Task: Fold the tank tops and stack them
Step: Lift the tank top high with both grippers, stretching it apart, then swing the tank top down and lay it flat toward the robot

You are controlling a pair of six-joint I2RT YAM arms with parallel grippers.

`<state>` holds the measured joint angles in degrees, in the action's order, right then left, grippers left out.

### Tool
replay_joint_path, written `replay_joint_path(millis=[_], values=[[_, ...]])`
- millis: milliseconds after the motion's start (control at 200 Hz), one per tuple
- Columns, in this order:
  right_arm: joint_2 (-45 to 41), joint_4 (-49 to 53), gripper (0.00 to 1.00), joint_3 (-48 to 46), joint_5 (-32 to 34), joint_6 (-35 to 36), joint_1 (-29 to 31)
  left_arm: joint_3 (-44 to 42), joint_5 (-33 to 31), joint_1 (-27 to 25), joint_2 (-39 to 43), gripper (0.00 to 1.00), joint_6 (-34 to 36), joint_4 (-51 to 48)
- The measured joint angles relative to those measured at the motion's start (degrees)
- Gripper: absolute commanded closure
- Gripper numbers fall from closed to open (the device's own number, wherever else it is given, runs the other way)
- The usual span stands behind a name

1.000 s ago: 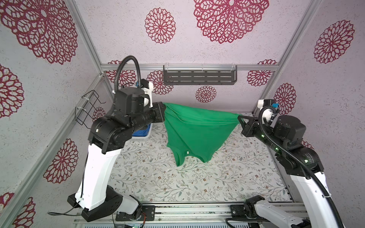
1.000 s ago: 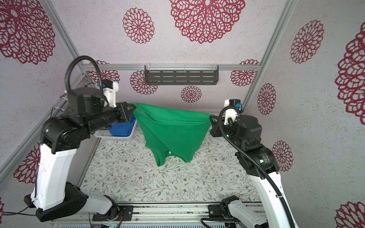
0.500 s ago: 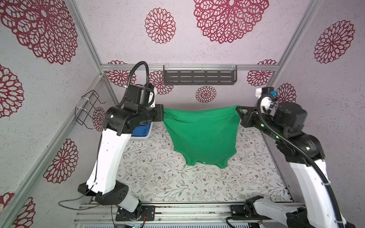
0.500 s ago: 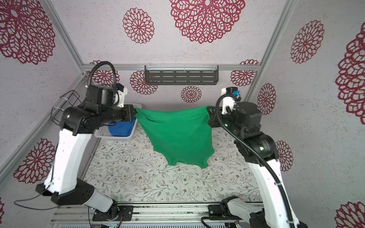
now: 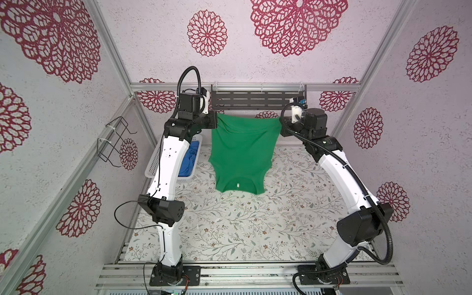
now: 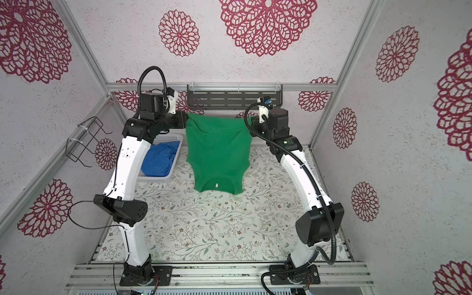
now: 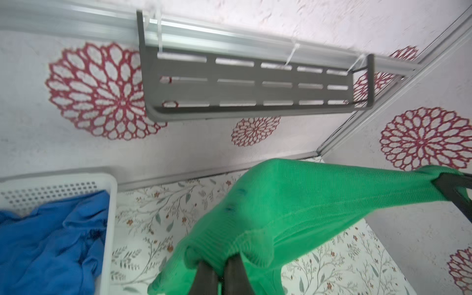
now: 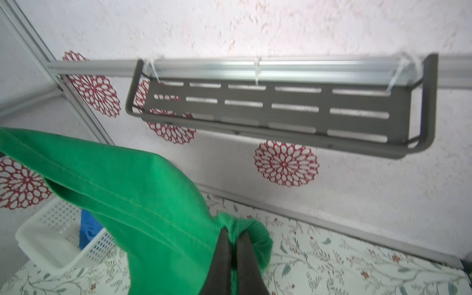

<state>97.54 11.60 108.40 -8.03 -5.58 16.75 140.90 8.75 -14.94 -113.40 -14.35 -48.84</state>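
The green top [image 5: 240, 153] hangs in the air between the two grippers, at the 12 o'clock end of the table [image 5: 242, 229] in both top views. It is stretched wide along its hem, and this hem is the upper edge. The neck, with a small white label [image 5: 237, 185], points to 6 o'clock and is low, near the table. I cannot tell if the neck end touches it.

The left gripper [image 5: 214, 122] holds the hem corner on the 9 o'clock side, and the right gripper [image 5: 283, 129] holds the corner on the 3 o'clock side. In the left wrist view the two dark fingers [image 7: 204, 278] are pressed together, with a bunch of green cloth pinched between them and folded over their tips. The right wrist view shows the same: the fingers [image 8: 222, 258] are closed on the cloth, which wraps around their tips.

The blue top [image 6: 159, 159] lies crumpled inside the white basket [image 6: 158, 179], at about 10 o'clock of the table. It is just beside the hanging green top and partly behind the left arm [image 6: 127, 163].
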Motion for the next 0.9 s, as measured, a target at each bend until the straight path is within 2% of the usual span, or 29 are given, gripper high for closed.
replay_joint_path(millis=[165, 300, 365, 460, 595, 676, 766, 896], values=[[-1.29, -8.07, 1.00, 0.90, -4.04, 0.11, -2.12, -5.44, -0.02, -0.24, 7.85, 1.00, 2.51, 7.21], [-7.54, -14.34, 1.00, -10.21, -6.95, 0.07, -3.28, -14.82, -0.07, -0.24, 14.71, 1.00, 4.09, 13.09], [-11.32, -16.74, 1.00, -18.34, -7.82, 0.07, -3.54, -23.80, -0.15, -0.28, 18.38, 1.00, 4.02, 16.74], [-16.87, -19.71, 1.00, -33.16, -9.27, -0.02, -3.72, -42.66, -0.22, -0.52, 23.58, 1.00, 2.10, 23.80], [-22.29, -21.94, 1.00, -55.21, -11.52, -2.40, -3.74, -71.41, -0.13, -1.29, 27.56, 1.00, -4.09, 30.34], [-25.38, -20.94, 1.00, -66.42, -11.76, -5.53, -3.54, -87.10, -0.66, -3.98, 29.70, 1.00, -8.72, 31.43], [-30.71, -16.35, 1.00, -75.43, -11.10, -10.32, -2.71, -98.95, -1.44, -9.51, 34.36, 1.00, -14.36, 30.51], [-40.44, -8.04, 1.00, -79.95, -9.05, -18.38, -0.90, -106.75, -1.95, -17.00, 43.78, 1.00, -22.95, 29.73]])
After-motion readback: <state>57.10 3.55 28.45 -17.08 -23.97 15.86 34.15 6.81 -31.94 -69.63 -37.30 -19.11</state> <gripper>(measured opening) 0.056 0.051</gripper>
